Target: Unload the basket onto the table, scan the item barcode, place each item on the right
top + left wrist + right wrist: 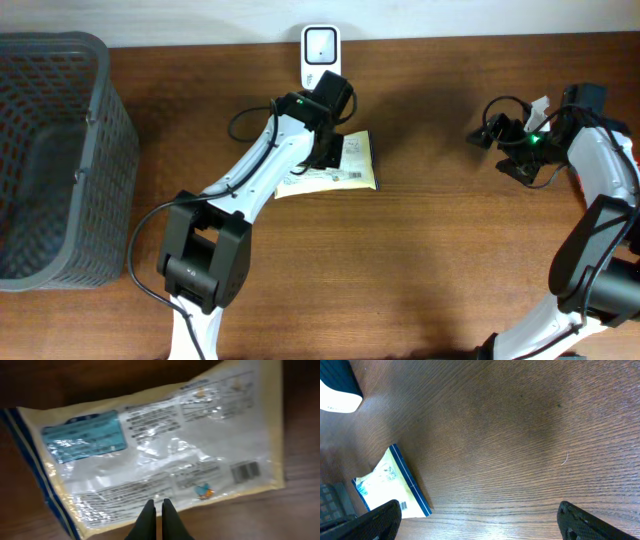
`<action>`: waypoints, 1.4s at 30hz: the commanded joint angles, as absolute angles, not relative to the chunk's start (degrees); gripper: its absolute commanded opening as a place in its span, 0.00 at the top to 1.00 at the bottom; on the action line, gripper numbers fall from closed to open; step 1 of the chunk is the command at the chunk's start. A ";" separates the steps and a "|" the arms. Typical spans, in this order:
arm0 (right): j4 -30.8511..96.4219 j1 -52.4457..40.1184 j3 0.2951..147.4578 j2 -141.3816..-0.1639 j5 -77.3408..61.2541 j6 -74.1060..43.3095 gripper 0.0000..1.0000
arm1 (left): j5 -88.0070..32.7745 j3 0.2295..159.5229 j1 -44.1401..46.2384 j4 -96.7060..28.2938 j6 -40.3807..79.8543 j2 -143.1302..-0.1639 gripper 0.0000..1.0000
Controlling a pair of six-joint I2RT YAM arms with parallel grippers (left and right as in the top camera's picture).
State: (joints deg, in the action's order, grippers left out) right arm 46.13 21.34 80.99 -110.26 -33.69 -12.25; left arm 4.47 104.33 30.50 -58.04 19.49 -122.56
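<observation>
Dark wooden table (pixel 430 250), a grey mesh basket (pixel 50 150) off on the left edge, and the white barcode scanner (pixel 320 50) standing at the far edge, centre.

The item, a cream snack packet (pixel 355 170) with a blue side stripe, lies flat just in front of the scanner, printed back upward. Its barcode (pixel 245 471) sits near one corner, well away from the blue label panel.

Your left gripper (pixel 155 507) has its fingers pressed together, tips well above the packet's middle. They hold nothing. The left arm reaches forward from its base, forearm slanting across the packet, wrist hanging over it close to the scanner.

Your right gripper (pixel 480 517) hangs spread wide over bare wood, holding nothing, its arm folded back at the right side.

My read: you're at the pickup-and-present step. Get a firm bite on an edge away from the barcode, since this film looks slippery and will sag. Lift, then tilt so the barcode corner faces the scanner's window squarely and flat. Mind the glare on that glossy wrap, and keep your fingers off the bars.
</observation>
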 commanded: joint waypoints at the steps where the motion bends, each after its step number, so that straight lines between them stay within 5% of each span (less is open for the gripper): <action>1: 46.09 21.41 81.01 -110.30 -33.76 -12.51 0.01 | 7.35 100.33 30.37 -56.21 18.83 -124.53 0.84; 7: 46.09 21.41 81.01 -110.30 -33.76 -12.51 0.01 | 7.40 101.21 30.22 -56.71 18.79 -126.63 0.63; 13: 46.09 21.41 81.01 -110.30 -33.78 -12.51 0.01 | 7.44 131.33 26.41 -81.36 18.79 -125.84 0.60; 14: 46.09 21.41 81.01 -110.30 -33.76 -12.51 0.01 | 7.90 137.91 25.50 -84.68 18.79 -125.84 0.38; 15: 46.09 21.41 81.01 -110.30 -33.76 -12.51 0.01 | 8.91 143.00 24.75 -86.74 18.79 -125.84 0.01; 23: 46.09 21.41 81.01 -110.30 -33.76 -12.51 0.01 | 15.66 148.99 16.58 -91.72 18.81 -125.93 0.01; 42: 46.50 21.30 81.01 -110.30 -39.90 -12.58 0.01 | 15.68 148.97 16.60 -92.29 18.79 -125.93 0.01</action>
State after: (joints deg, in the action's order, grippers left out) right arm 46.33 21.34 80.95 -110.26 -34.68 -12.23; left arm 14.87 149.45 16.58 -92.23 19.07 -126.02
